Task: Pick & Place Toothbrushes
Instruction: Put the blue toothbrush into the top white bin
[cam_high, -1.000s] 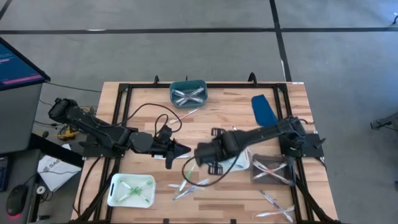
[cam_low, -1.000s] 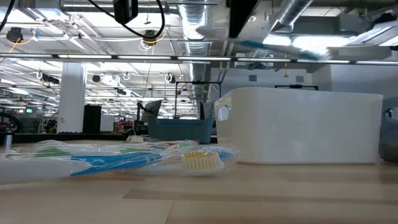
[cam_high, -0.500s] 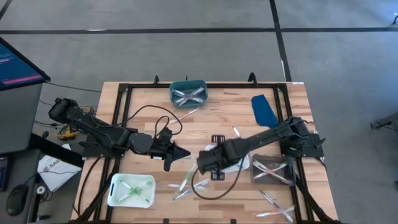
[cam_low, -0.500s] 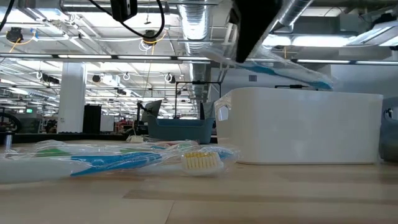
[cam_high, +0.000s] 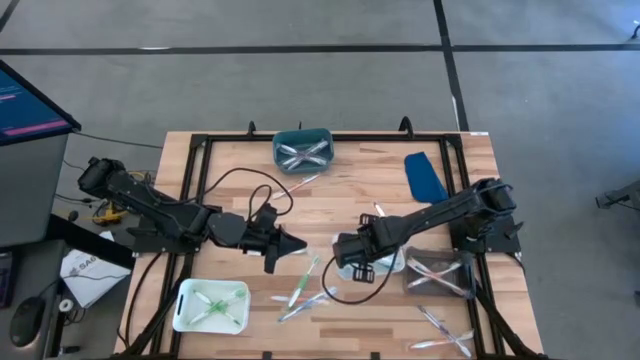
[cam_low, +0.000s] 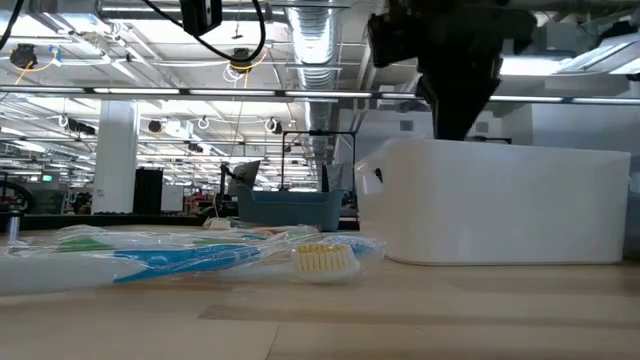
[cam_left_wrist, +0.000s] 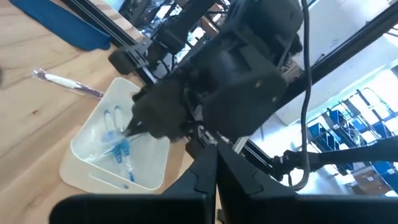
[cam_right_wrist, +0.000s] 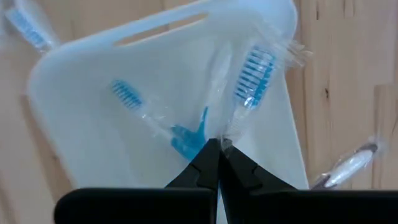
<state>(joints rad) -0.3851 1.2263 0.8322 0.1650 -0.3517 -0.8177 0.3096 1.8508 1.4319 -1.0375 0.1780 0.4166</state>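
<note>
My right gripper (cam_high: 352, 266) hangs over the white tray (cam_high: 392, 264), fingers pointing down, shut on a blue toothbrush (cam_right_wrist: 252, 74) in a clear wrapper. A second blue toothbrush (cam_right_wrist: 130, 98) lies on the tray's floor. My left gripper (cam_high: 300, 243) is shut and holds nothing, hovering left of the white tray. Loose wrapped toothbrushes (cam_high: 305, 285) lie on the table in front of it, and show large in the low view (cam_low: 200, 255). My right gripper pinches the wrapped blue toothbrush between its two fingertips on the handle just below the neck (cam_right_wrist: 227, 132). It comes from above, pointing down. The bristle head (cam_right_wrist: 256, 65) reaches away from the fingers, down inside the white tray; whether it rests on the floor I cannot tell.
A teal tray (cam_high: 302, 148) with toothbrushes stands at the far edge. A white tray with green ones (cam_high: 210, 305) is near left, a clear tray (cam_high: 440, 272) at the right. A blue object (cam_high: 425, 175) lies far right. More loose brushes (cam_high: 440, 325) lie near right.
My right gripper has gone down and slightly toward the table's right, over the white tray, carrying the blue toothbrush. The brush first stuck out level above the tray and is now lowered into it.
</note>
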